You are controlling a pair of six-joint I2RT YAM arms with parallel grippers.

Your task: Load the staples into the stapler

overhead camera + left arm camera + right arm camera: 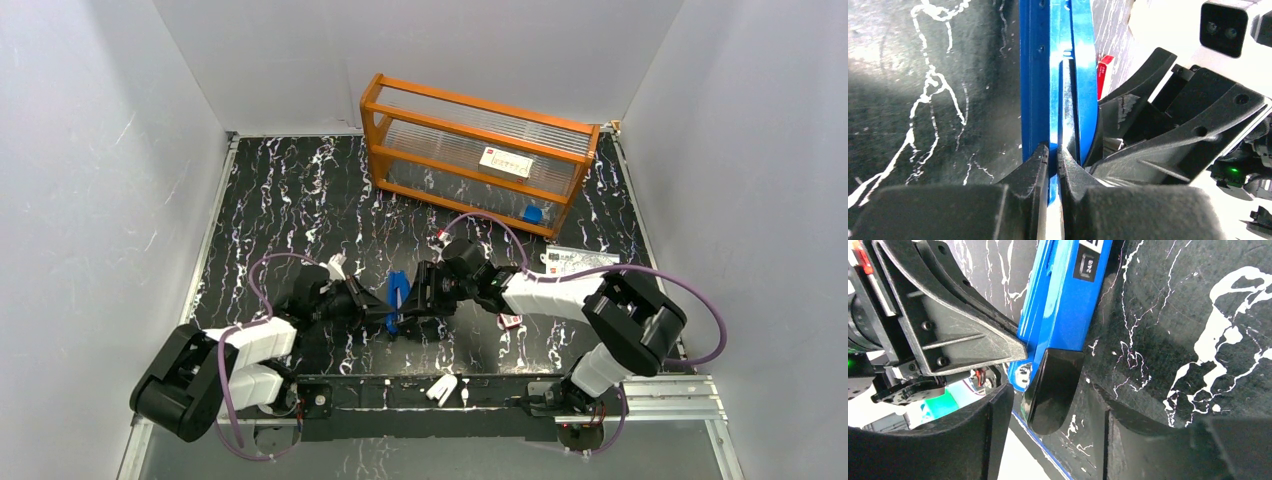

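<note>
STEP: I judge I'm opening the stapler [398,296], mid-table toward the near edge | LEFT: left gripper [1053,160] clamped on its blue edge | RIGHT: right gripper [1055,415] jaws apart astride black front end, not gripping | NEXT: close, lift top | LOOK: slim, blue, metal channel showing; staples unseen.
</note>
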